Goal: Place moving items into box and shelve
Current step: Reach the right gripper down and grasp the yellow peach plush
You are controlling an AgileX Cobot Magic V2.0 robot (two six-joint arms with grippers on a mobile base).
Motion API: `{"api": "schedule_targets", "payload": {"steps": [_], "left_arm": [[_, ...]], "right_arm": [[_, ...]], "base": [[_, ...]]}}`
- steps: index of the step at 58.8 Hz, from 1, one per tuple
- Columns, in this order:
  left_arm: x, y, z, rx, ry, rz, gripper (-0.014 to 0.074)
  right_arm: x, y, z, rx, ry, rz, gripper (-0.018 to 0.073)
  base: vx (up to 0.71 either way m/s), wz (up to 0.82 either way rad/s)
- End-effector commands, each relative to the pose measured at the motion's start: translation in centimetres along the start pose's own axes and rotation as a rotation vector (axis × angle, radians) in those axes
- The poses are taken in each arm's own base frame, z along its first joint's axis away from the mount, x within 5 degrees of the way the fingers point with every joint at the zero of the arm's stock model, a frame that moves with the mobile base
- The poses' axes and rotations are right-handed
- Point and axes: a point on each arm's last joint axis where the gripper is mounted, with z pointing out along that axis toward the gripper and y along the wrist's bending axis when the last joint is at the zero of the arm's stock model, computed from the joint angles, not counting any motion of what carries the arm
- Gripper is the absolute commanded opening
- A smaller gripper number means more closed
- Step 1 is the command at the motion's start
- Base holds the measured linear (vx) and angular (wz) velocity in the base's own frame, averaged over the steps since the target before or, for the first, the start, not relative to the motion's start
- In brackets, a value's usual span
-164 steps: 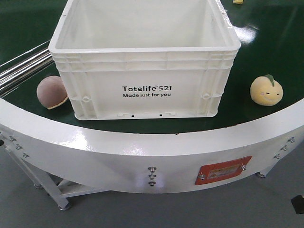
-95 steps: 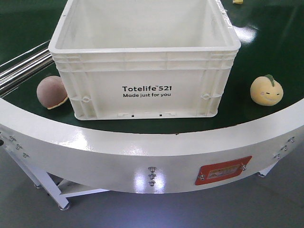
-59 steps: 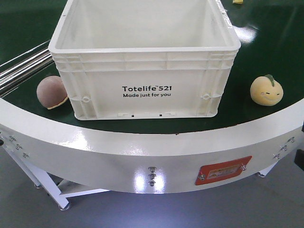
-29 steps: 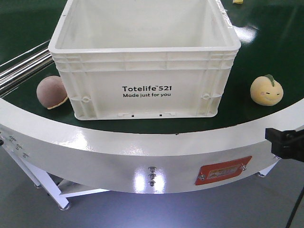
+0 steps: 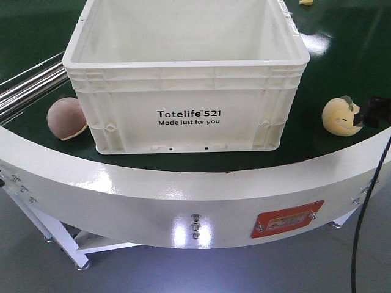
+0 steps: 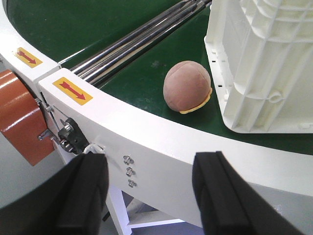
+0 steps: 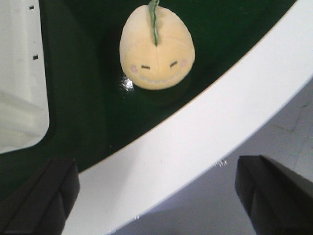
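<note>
Crate (image 5: 183, 91) on belt (image 5: 342, 55) in front view. Brown ball (image 5: 66, 119) sits at its left corner, fruit (image 5: 339, 116) to the right, partly covered by right gripper (image 5: 370, 113), itself cut off. Left wrist: left gripper (image 6: 151, 196) wide, empty, ball ahead. Right wrist: jaws wide, only tips visible, fruit ahead.

Plastic box (image 5: 183, 122), matt plush fruit (image 5: 336, 116) and ball (image 5: 66, 118), glossy green belt (image 5: 342, 64) and painted rim (image 5: 183, 190), shiny metal rails (image 5: 24, 91)
</note>
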Motion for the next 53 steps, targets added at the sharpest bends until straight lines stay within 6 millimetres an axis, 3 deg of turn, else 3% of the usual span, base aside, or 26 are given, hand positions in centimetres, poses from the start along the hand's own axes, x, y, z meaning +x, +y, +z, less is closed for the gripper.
{"api": "schedule_targets", "payload": {"steps": [1,22,37,46,53], "left_arm": [[-1.5,-0.1,-0.4,0.013,-0.093,-0.008,0.0504],[-1.5,-0.1,-0.4,0.013,-0.093,-0.008,0.0504],[-1.5,-0.1,-0.4,0.013,-0.093,-0.008,0.0504],[-1.5,-0.1,-0.4,0.013,-0.093,-0.008,0.0504],[-1.5,-0.1,-0.4,0.013,-0.093,-0.008,0.0504]], "right_arm": [[-3.0,-0.2,0.2,-0.033,-0.085,-0.073,0.0691],[-8.2,-1.0,8.3,-0.004,-0.079,-0.187,0.0670],[-8.0,-1.3,13.1,-0.014,-0.021,-0.172,0.0607],[-7.7,-1.3,13.6,-0.021,0.017,-0.167,0.0440],[-8.9,-1.0,11.9,-0.024,-0.020,-0.173,0.0321]], "base": [[0.00,0.00],[0.00,0.00],[0.00,0.00],[0.00,0.00],[0.00,0.00]]}}
